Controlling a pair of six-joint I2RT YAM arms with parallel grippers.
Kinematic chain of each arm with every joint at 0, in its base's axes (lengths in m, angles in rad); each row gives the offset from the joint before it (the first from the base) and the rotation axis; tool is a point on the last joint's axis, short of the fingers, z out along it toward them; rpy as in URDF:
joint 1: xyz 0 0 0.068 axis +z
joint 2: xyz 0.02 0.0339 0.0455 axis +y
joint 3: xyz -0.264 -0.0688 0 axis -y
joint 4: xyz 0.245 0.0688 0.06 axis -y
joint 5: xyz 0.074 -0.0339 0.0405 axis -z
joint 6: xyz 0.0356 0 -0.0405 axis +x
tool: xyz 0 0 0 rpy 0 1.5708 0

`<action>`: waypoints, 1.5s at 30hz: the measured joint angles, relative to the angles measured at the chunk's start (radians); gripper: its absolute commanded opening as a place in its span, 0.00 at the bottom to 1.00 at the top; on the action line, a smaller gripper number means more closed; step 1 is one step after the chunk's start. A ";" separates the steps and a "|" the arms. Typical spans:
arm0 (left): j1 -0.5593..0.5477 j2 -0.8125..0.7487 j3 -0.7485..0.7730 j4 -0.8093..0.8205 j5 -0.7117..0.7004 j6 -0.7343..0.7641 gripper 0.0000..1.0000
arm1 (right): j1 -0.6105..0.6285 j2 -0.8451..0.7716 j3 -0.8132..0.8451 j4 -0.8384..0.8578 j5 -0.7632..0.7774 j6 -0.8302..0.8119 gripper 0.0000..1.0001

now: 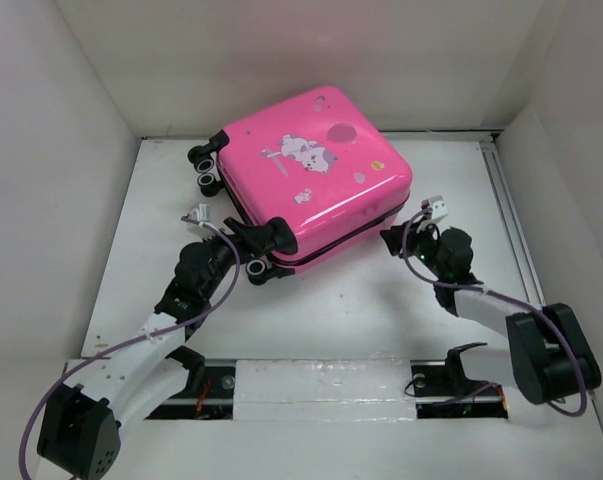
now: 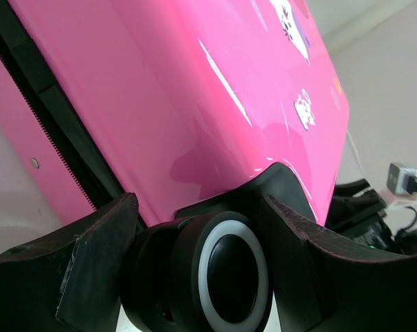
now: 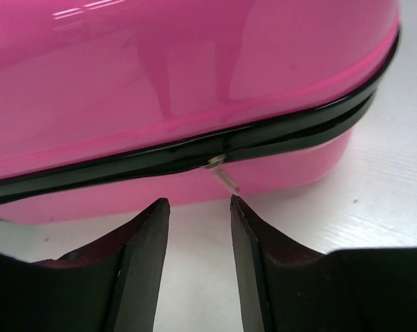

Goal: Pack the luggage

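At the left of the overhead view, the left pincer (image 2: 198, 211) has its fingers spread on either side of a black wheel (image 2: 232, 277) at the lower left corner of the luggage (image 1: 311, 180); whether they press it cannot be told. The pink case lies closed and flat, sticker side up, at upper centre of the white bench (image 1: 351, 300). At its right corner the right pincer (image 3: 200, 204) is slightly parted and holds nothing, just below the metal zip pull (image 3: 225, 176).
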 measured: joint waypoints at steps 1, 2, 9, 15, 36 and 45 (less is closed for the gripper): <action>0.000 -0.003 0.000 -0.001 0.000 -0.001 0.00 | -0.014 0.035 0.002 0.047 -0.012 0.000 0.47; -0.001 -0.005 0.000 -0.001 0.001 -0.002 0.00 | -0.029 0.070 0.005 0.082 -0.025 0.000 0.47; -0.001 -0.006 0.000 -0.002 0.005 -0.002 0.00 | -0.079 0.246 0.055 0.213 -0.114 0.005 0.45; -0.001 -0.005 0.002 -0.001 0.004 -0.003 0.00 | -0.085 0.285 0.100 0.238 -0.183 -0.003 0.40; -0.001 0.036 0.009 0.023 0.024 -0.021 0.00 | -0.093 0.377 0.134 0.300 -0.206 0.011 0.00; -0.011 0.124 0.026 0.119 0.048 -0.024 0.00 | 0.101 0.338 0.077 0.323 -0.044 0.031 0.00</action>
